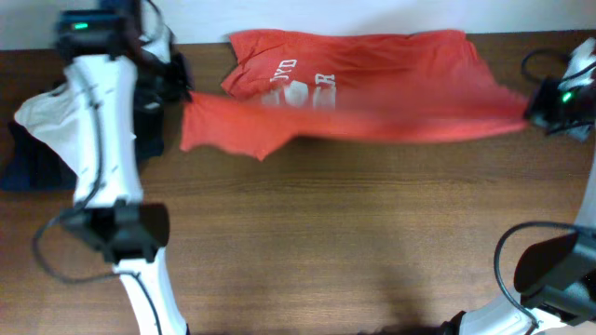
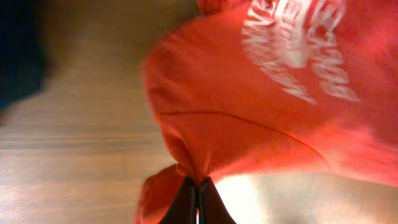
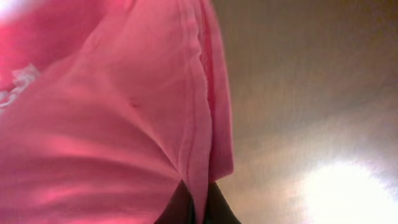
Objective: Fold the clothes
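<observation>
Left wrist view: the left fingers [image 2: 186, 202] are pressing together at the bottom of the frame, pinching a bunched fold of the orange-red T-shirt [image 2: 249, 124]. Cloth is fanning up and to the right from the pinch. A seam is running across it just above the tips. White lettering [image 2: 298, 50] is showing, blurred, well above and to the right of them. Bare wooden counter [image 2: 74, 137] is lying to the left of the fingers.

Right wrist view: the right fingers [image 3: 219, 208] are clamping a hemmed edge of the same shirt, with a strip of cloth passing between the two tips. Fabric is filling the frame above and to the left of them. Counter is showing, out of focus, to their right, with a bright glare patch on it.

Overhead: the shirt is stretching in a long, motion-blurred band from one pair of fingers to the other. Cannot tell whether the band is touching the counter. The rest of the shirt is lying beyond the band, toward the far edge, lettering up. A white garment [image 1: 42, 107] and a dark garment [image 1: 28, 167] are lying on the outer side of the left fingers, partly under the left arm [image 1: 102, 158].
</observation>
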`<action>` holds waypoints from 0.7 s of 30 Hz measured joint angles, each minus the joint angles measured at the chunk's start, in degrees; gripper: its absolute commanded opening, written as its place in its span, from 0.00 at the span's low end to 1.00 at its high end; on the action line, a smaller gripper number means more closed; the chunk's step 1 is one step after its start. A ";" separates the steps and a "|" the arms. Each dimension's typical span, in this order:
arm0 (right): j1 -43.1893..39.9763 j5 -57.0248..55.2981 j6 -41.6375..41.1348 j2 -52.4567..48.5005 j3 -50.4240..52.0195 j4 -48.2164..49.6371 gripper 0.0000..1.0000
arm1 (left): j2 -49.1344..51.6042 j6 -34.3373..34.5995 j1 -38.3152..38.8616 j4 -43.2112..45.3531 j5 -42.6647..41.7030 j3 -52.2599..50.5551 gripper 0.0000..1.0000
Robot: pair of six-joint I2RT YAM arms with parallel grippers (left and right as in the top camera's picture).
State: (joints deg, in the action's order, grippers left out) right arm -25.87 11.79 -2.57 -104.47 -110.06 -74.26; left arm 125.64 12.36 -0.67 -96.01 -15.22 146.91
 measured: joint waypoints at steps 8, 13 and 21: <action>-0.42 -8.59 -1.14 -0.26 25.79 -0.57 0.04 | 6.25 -5.31 5.11 -0.57 0.48 -28.00 0.00; -1.31 -18.93 -8.68 -0.28 29.77 -4.28 0.04 | 1.44 -6.86 5.05 1.90 3.10 -44.22 0.01; -5.66 -21.86 -12.76 1.31 30.21 -9.55 0.04 | -36.98 -5.88 0.28 11.52 3.04 -72.57 0.00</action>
State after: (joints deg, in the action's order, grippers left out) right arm -31.53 -10.07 -15.33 -103.15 -79.85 -83.81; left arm 88.66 6.48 -0.38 -84.49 -12.19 74.35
